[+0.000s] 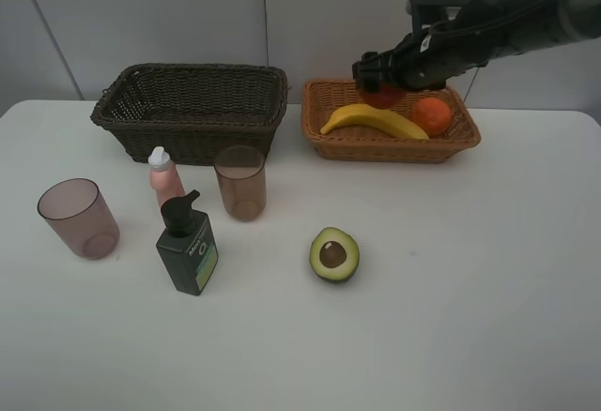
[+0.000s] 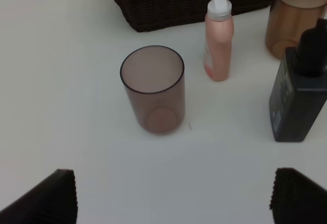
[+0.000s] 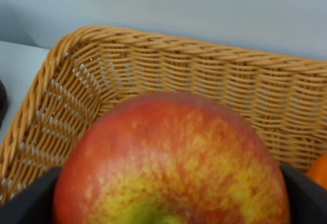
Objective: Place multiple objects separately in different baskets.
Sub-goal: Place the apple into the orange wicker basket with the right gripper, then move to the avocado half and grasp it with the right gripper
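Observation:
My right gripper (image 1: 380,78) is shut on the red apple (image 1: 383,98) and holds it over the back left of the light tan basket (image 1: 394,153). The apple (image 3: 171,162) fills the lower middle of the right wrist view, in front of the basket's far wall (image 3: 168,70). The banana (image 1: 374,120) and the orange (image 1: 432,115) lie in that basket. The dark brown basket (image 1: 192,115) looks empty. On the table stand two cups (image 1: 79,219) (image 1: 241,183), the pink bottle (image 1: 165,176) and the green pump bottle (image 1: 188,247). The halved avocado (image 1: 334,254) lies cut side up. My left gripper (image 2: 171,198) is open above the table, near the left cup (image 2: 153,88).
The left wrist view also shows the pink bottle (image 2: 218,40), the pump bottle (image 2: 299,98), the second cup (image 2: 296,17) and the dark basket's front wall (image 2: 179,1). The white table (image 1: 470,289) ends at a grey wall behind the baskets.

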Controlling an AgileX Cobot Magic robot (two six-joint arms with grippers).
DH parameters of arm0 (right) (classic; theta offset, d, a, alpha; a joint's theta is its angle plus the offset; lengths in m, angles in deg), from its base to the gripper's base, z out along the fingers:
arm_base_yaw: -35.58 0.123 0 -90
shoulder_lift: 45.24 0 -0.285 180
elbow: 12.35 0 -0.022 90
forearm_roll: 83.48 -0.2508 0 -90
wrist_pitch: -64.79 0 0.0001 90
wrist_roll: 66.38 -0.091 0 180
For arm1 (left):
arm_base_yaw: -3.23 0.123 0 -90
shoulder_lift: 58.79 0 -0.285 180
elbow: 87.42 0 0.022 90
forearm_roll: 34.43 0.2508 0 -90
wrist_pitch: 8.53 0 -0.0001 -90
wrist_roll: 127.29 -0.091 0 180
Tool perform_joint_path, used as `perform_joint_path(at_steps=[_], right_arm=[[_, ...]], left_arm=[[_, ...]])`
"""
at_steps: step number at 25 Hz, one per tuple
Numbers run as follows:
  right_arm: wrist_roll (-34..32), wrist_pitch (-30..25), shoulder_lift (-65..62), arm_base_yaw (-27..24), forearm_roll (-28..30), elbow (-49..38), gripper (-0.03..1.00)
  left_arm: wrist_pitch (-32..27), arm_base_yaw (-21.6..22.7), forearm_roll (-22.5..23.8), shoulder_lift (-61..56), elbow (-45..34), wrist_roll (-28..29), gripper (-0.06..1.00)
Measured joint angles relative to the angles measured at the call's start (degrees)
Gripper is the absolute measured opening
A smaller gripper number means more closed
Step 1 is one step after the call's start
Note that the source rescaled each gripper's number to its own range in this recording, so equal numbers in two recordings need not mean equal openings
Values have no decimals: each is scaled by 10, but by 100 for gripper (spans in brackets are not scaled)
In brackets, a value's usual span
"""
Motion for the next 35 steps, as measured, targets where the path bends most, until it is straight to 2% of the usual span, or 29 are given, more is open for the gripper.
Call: perform_joint_path(at_steps=[11,12,15,18,35], right_arm=[[5,-1,0,0,0,0,71],[8,-1,0,0,-1,0,74],[11,0,0,0,-9,0,94],[11,0,0,0,-22,0,99],[11,0,0,0,-28,0,100]], left_arm=[[0,0,0,0,0,0,100],[0,0,0,0,0,0,100],[0,0,0,0,0,0,100],[0,0,0,0,0,0,100],[0,0,0,0,0,0,100]])
